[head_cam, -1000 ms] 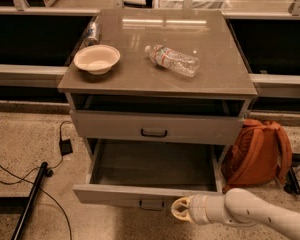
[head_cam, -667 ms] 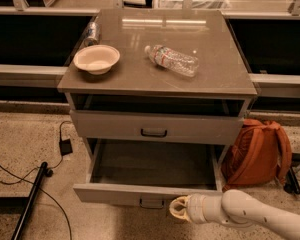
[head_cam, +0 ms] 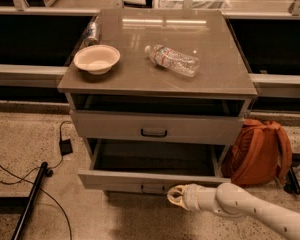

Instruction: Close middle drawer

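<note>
The middle drawer (head_cam: 115, 180) is the grey one pulled well out of the cabinet, with a small dark bar handle (head_cam: 154, 188) at the centre of its front and nothing inside. My gripper (head_cam: 174, 196) is at the drawer's front face, just right of and slightly below the handle, on the end of my pale arm reaching in from the lower right. It looks shut and holds nothing. The uppermost drawer (head_cam: 190, 129) above is slightly out. The lowest drawer is hidden under the open one.
On the cabinet top (head_cam: 220, 69) are a cream bowl (head_cam: 96, 59), a lying plastic bottle (head_cam: 172, 60) and a can (head_cam: 92, 32). An orange backpack (head_cam: 260, 151) leans at the cabinet's right. Cables and a black pole (head_cam: 32, 196) lie on the floor at left.
My gripper has moved forward and a little down against the drawer front. The middle drawer's front has slid somewhat back into the cabinet.
</note>
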